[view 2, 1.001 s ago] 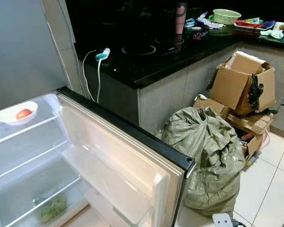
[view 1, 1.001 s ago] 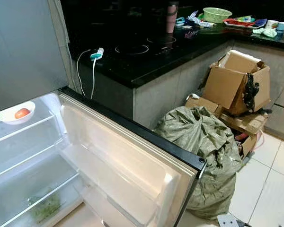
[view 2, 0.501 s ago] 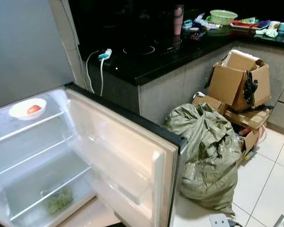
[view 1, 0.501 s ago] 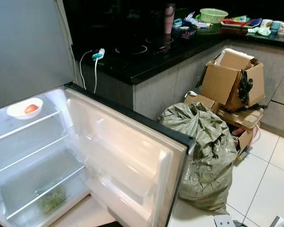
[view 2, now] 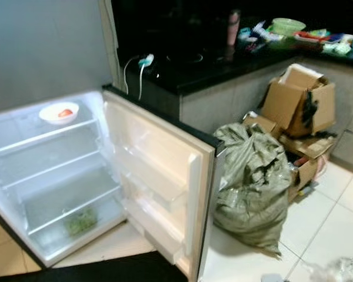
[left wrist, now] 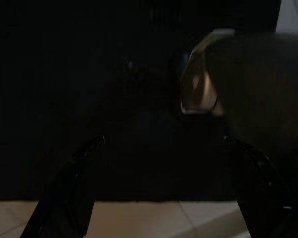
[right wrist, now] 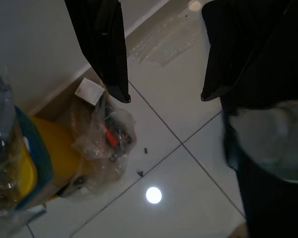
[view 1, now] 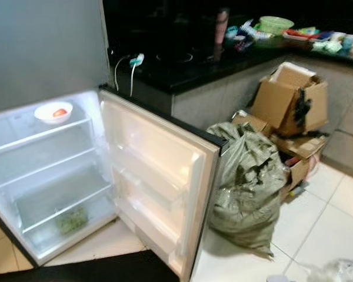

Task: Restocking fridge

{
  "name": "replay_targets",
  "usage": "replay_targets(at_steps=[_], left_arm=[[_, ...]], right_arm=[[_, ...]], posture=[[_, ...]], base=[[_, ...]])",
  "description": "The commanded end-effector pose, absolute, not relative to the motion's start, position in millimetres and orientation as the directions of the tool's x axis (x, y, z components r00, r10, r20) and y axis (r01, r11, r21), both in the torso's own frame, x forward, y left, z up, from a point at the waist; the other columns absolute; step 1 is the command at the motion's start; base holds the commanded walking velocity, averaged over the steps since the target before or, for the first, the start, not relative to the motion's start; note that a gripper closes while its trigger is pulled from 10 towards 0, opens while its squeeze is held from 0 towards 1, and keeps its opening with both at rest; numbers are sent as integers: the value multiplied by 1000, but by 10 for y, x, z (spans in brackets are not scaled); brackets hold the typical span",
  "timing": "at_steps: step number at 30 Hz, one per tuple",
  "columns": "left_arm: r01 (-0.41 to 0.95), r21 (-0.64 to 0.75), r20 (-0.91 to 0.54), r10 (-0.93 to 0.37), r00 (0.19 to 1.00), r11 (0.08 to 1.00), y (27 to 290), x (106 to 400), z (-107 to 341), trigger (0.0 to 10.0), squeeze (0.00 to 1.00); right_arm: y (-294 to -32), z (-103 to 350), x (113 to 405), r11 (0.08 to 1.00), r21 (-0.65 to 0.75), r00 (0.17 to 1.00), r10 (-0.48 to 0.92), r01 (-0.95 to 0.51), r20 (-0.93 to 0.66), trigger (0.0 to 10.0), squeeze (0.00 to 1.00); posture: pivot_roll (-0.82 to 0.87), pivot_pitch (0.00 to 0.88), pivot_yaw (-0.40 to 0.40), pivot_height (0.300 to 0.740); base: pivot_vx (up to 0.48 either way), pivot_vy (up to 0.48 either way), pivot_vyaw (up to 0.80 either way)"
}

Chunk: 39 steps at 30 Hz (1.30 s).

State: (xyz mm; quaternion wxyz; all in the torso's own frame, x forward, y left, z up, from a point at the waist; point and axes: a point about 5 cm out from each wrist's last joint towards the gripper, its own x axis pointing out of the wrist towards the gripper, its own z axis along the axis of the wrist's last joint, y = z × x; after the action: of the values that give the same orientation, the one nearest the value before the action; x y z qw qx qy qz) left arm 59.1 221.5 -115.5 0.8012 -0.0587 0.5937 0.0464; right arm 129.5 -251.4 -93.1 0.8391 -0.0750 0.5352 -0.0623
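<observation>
Grey fridge stands with its door swung wide open, the interior lit and the wire-edged shelves mostly bare. On the top shelf sits a shallow white bowl holding a small red fruit, and on the bottom level lies a small clump of green leaves. Just beside the door's outer edge slumps a bulging grey-green woven sack on the pale tiled floor, with a pile of opened brown cardboard boxes behind it against the cabinet. The black glossy bench beyond carries a tall pink tumbler, a green plastic basket and a white charger cable hanging over its edge. In the right wrist view the right hand hangs open above the floor tiles, its two black fingers well apart, near a crumpled clear plastic bag. The left wrist view is very dark; the left hand shows two spread fingers holding nothing.
</observation>
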Motion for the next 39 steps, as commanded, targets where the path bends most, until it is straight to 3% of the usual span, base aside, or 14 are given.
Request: replay_targets(at_steps=[1, 13, 15, 19, 26, 33, 35, 37, 38, 39], left_arm=[[-151, -56, -955, -9, 298, 987, 2150, 620, -1164, 10000, 0], [-145, -49, -952, -3, 306, 988, 2167, 654, -1156, 10000, 0], [-144, -49, -952, -2, 306, 988, 2169, 655, -1155, 10000, 0], [-126, -49, -952, -8, 306, 991, 2177, 653, -1153, 10000, 0], [-117, -39, -958, -4, 288, 992, 2217, 596, -1154, 10000, 0], [-114, -50, -954, -13, 298, 992, 2205, 611, -1152, 10000, 0], [-111, -50, -954, -15, 299, 993, 2206, 612, -1151, 10000, 0], [-111, -50, -954, -15, 299, 993, 2206, 612, -1151, 10000, 0], [-110, -49, -956, -14, 294, 993, 2213, 603, -1152, 10000, 0], [-110, -49, -956, -14, 294, 993, 2213, 603, -1152, 10000, 0]], right_arm=[[-2539, -880, 1410, 981, -191, 460, -189, 42, -868, 10000, 0], [-2575, -782, 1615, 980, -186, 532, -195, 71, -824, 10000, 0], [-2591, -723, 1727, 980, -171, 570, -198, 102, -797, 10000, 0], [-2742, -363, 2228, 962, -40, 741, -235, 271, -629, 10000, 0], [-2908, 8, 2583, 941, 93, 848, -246, 324, -470, 10000, 0], [-2875, 213, 2797, 936, 190, 906, -212, 296, -367, 10000, 0], [-2744, 292, 2911, 950, 246, 944, -110, 192, -311, 10000, 0], [-2744, 292, 2911, 950, 246, 944, -110, 192, -311, 10000, 0], [-2552, 371, 3023, 962, 271, 969, 29, 40, -247, 10000, 0], [-2552, 371, 3023, 962, 271, 969, 29, 40, -247, 10000, 0]], posture=[[-51, 0, -11, 740], [-53, 0, -9, 740], [-52, 0, -8, 740], [-49, 0, -8, 740], [-47, 0, -6, 740], [-38, 0, -9, 740], [-38, 0, -9, 740], [-38, 0, -9, 740], [-40, 0, -6, 740], [-40, 0, -6, 740]], base=[[0, 0, 0], [0, 0, 0], [0, 0, 0], [0, 0, 0], [0, 0, 0], [0, 0, 0], [0, 0, 0], [0, 0, 0], [0, 0, 0], [0, 0, 0]])
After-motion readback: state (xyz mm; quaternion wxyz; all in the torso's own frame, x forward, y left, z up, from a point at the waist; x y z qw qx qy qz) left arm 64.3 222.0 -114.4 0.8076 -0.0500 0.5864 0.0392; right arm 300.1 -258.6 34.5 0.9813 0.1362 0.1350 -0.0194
